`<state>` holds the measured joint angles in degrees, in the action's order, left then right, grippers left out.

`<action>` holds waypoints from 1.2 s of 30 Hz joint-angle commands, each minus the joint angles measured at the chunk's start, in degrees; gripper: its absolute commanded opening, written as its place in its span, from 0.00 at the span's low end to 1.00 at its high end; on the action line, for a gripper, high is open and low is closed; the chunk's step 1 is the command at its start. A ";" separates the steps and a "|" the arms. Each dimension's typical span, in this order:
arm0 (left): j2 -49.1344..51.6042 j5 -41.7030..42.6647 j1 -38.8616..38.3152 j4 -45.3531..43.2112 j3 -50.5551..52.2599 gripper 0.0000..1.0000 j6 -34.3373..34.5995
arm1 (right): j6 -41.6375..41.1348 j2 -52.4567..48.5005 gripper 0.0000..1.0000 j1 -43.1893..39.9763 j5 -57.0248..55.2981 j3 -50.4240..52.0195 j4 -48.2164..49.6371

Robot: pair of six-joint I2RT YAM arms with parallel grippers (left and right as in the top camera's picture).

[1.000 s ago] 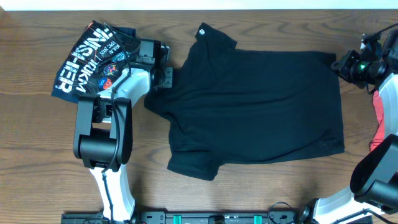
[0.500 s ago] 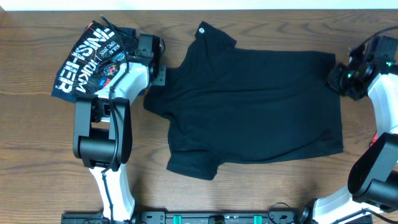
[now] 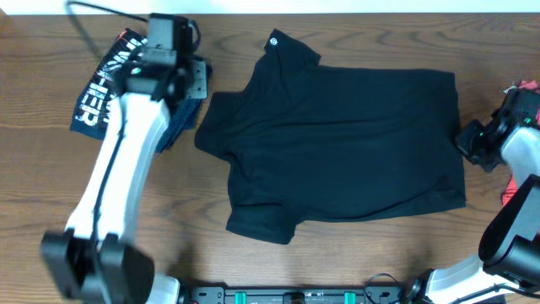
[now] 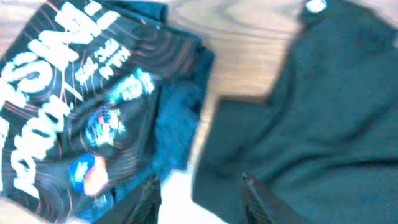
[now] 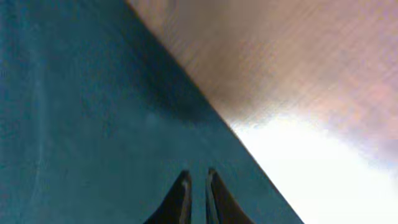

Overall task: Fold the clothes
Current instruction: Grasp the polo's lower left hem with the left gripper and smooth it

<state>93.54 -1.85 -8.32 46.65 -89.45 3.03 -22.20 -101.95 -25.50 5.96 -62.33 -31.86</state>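
The black T-shirt [image 3: 337,143] lies spread flat mid-table, its white round logo [image 3: 274,42] on the far sleeve. A navy printed garment [image 3: 93,101] lies folded at the far left. My left gripper [image 3: 191,83] hangs between that garment [image 4: 74,106] and the shirt's collar end [image 4: 311,106]. In the left wrist view it [image 4: 199,183] is open and holds nothing. My right gripper [image 3: 472,143] sits at the shirt's right edge. Its fingers [image 5: 198,176] stand almost together above the black cloth [image 5: 93,124], gripping nothing that I can see.
A red garment [image 3: 511,187] shows at the right edge, partly behind the right arm. The left arm reaches up across the near-left of the wooden table [image 3: 51,194]. Bare wood [image 5: 298,68] lies just right of the shirt's edge.
My left gripper let go of the shirt's collar end, opened, and rose away to the left as the arm stretched out. My right gripper slid from the shirt's far right corner toward me along the right edge.
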 commanded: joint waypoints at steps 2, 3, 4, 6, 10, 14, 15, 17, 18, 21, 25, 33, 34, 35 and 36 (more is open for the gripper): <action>-2.80 10.12 0.20 6.60 -0.26 0.54 1.38 | -0.50 -0.37 0.05 0.04 2.73 6.75 7.26; -3.13 10.73 0.20 8.44 -0.26 0.57 1.40 | -0.72 -0.37 0.04 -0.02 0.57 7.87 7.98; -3.32 11.17 0.20 10.58 -0.26 0.60 1.38 | -2.34 -0.37 0.03 -0.11 -3.21 8.57 7.82; -3.32 11.58 0.20 14.16 -0.24 0.62 1.38 | -4.85 -0.37 0.01 -0.17 -10.45 9.44 7.30; -3.30 11.93 0.20 20.81 0.24 0.62 1.73 | -6.97 -0.37 0.01 -1.49 -17.33 10.03 6.78; -3.30 11.98 0.20 24.57 2.62 0.63 2.03 | -8.11 -0.37 0.01 -4.15 -16.96 9.70 7.91; -3.30 12.41 0.20 25.00 3.98 0.64 2.01 | -8.11 -0.33 0.01 -4.81 -14.38 9.20 8.11; -3.30 15.08 0.20 25.03 6.95 0.64 2.01 | -4.68 0.02 0.08 -5.57 -5.90 7.80 8.09; -3.30 16.76 0.20 24.63 8.57 0.64 2.01 | -3.08 0.42 0.13 -5.66 -1.11 7.17 8.11; -3.30 21.22 0.17 22.73 13.92 0.64 2.01 | -1.77 2.62 0.26 -5.62 8.33 5.97 7.23; -3.30 29.09 -0.74 19.43 22.95 0.63 2.01 | -2.03 8.83 0.31 -5.68 13.16 5.75 4.90; -3.30 36.52 -9.35 8.72 40.37 0.53 7.32 | -1.92 22.18 0.39 -5.66 12.94 5.75 -6.84; -3.30 35.76 -10.62 7.41 41.81 0.51 8.59 | -1.90 23.15 0.39 -5.64 12.94 5.75 -8.33; -3.30 34.93 -11.45 6.62 42.73 0.51 9.68 | -1.31 23.80 0.39 -5.62 12.94 5.75 -9.60; -3.30 33.22 -12.55 5.62 43.85 0.51 11.45 | -0.81 24.30 0.39 -5.62 12.94 5.75 -10.82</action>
<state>90.30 31.62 -18.79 53.39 -47.88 9.32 -24.58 -78.85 -31.00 17.91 -55.86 -41.15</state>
